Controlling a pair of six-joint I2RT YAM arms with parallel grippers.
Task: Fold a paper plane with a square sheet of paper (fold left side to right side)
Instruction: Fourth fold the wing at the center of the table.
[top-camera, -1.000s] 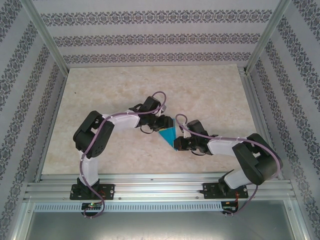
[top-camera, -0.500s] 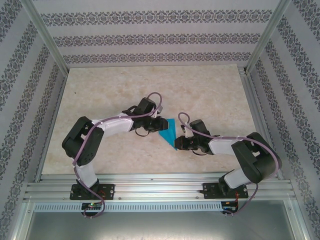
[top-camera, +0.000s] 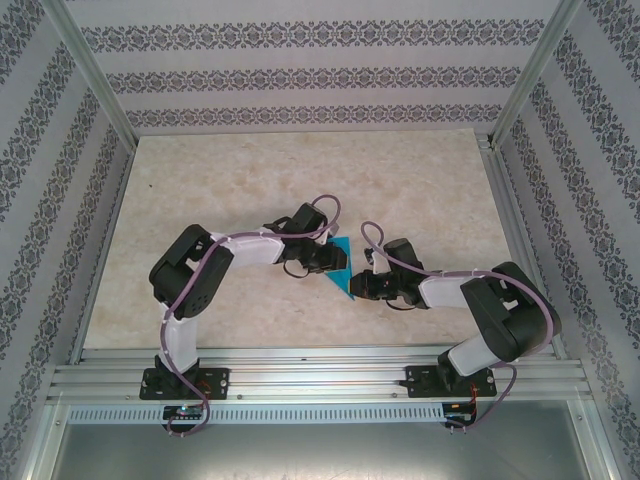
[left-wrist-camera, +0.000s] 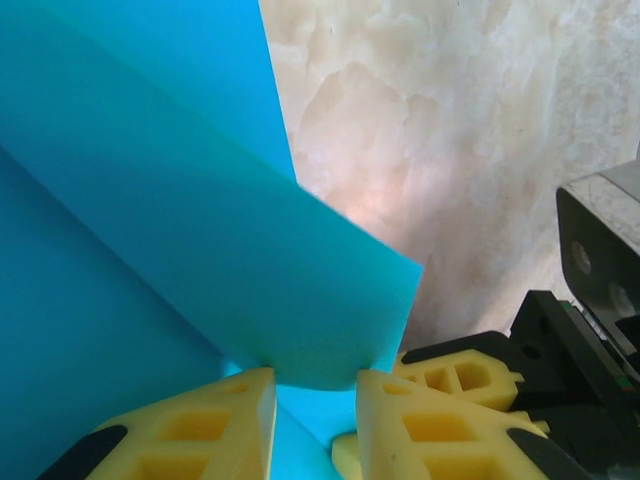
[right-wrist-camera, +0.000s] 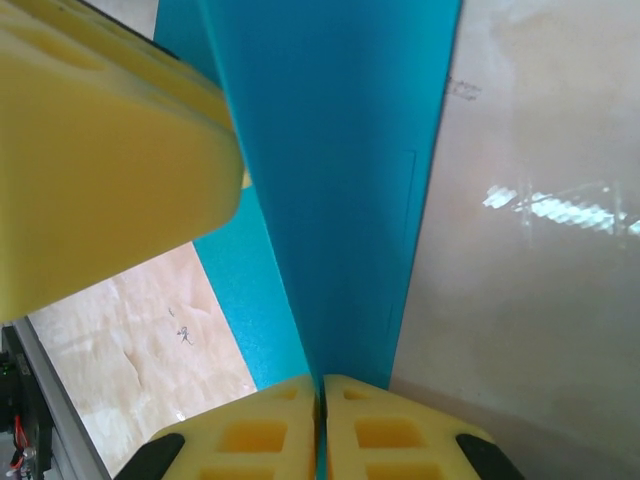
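Note:
The square sheet of paper (top-camera: 343, 273) is bright cyan and lies folded into a small triangle at the table's middle, between the two arms; it does not have the shape of a paper plane. My left gripper (top-camera: 328, 262) sits over its left part. In the left wrist view a curled flap of the paper (left-wrist-camera: 200, 260) bulges between the yellow fingertips (left-wrist-camera: 235, 400), touching both, with the left gripper (left-wrist-camera: 315, 385) narrowed on it. My right gripper (top-camera: 358, 284) holds the sheet's right edge. Its jaws (right-wrist-camera: 321, 385) are pressed together on the thin paper (right-wrist-camera: 340, 200).
The beige marbled tabletop (top-camera: 250, 180) lies bare around the arms. Aluminium rails (top-camera: 320, 375) run along the near edge, and patterned walls (top-camera: 300, 75) close the back and sides. The two grippers are nearly touching: a left finger (right-wrist-camera: 100, 150) looms close in the right wrist view.
My left gripper swung back over the paper's left part and its jaws narrowed onto the flap. The right gripper kept its grip and hardly moved.

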